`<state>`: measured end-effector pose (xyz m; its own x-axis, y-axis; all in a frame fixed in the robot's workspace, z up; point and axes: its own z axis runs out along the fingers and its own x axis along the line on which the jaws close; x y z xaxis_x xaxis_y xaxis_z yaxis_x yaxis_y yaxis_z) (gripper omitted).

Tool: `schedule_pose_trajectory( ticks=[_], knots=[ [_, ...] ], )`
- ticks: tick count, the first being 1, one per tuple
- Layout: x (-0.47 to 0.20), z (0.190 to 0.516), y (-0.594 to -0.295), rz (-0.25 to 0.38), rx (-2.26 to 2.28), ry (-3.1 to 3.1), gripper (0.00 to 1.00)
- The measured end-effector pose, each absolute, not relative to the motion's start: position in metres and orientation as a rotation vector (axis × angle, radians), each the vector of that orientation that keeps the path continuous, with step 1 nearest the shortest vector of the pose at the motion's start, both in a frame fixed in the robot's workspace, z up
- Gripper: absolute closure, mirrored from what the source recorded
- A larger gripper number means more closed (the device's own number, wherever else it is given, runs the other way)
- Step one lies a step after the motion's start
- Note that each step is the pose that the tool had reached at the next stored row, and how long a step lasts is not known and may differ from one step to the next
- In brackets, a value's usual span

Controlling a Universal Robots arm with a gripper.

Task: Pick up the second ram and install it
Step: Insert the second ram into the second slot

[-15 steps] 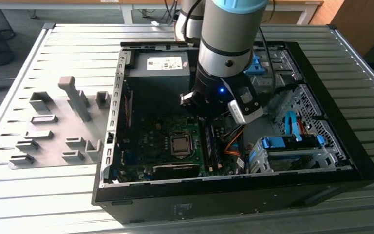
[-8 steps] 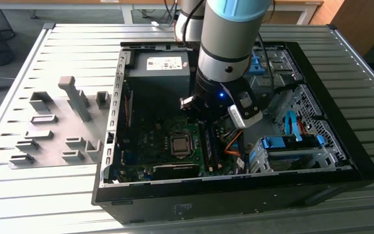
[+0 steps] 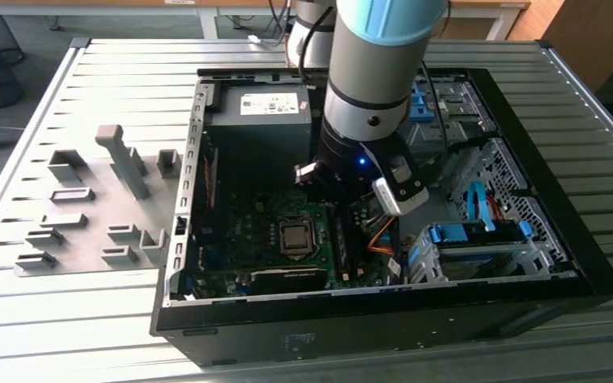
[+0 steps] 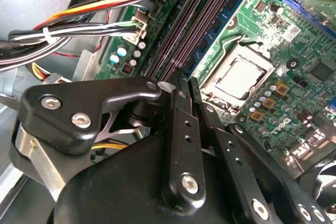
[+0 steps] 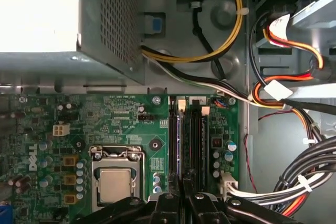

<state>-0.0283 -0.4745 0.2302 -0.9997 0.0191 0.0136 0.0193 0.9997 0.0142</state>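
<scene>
Lit evenly and fairly bright in the exterior view, with soft shadow pooled inside the computer case (image 3: 562, 263) beneath the gripper (image 3: 334, 199). Blown out to white on the power supply (image 5: 39, 11) beyond the gripper in the first wrist view. Slightly soft on near black linkages in the second wrist view.

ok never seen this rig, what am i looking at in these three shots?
One robot arm reaches down into an open PC case lying on a slatted table. The exterior view looks on from outside; both wrist views ride on the arm and look past the gripper at the motherboard, with its CPU socket and RAM slots. The gripper's fingers are together above the slots; whether a ram stick sits between them, I can't tell. Grey fixture blocks lie beside the case.
</scene>
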Motion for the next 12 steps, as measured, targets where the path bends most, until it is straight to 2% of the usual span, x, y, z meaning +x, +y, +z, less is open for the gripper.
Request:
schedule_pose_trajectory(
  ticks=[12],
  knots=[
    [-0.0271, 0.2288, -0.4774, -0.023, -0.036, -3.128, 0.86]
  ],
)
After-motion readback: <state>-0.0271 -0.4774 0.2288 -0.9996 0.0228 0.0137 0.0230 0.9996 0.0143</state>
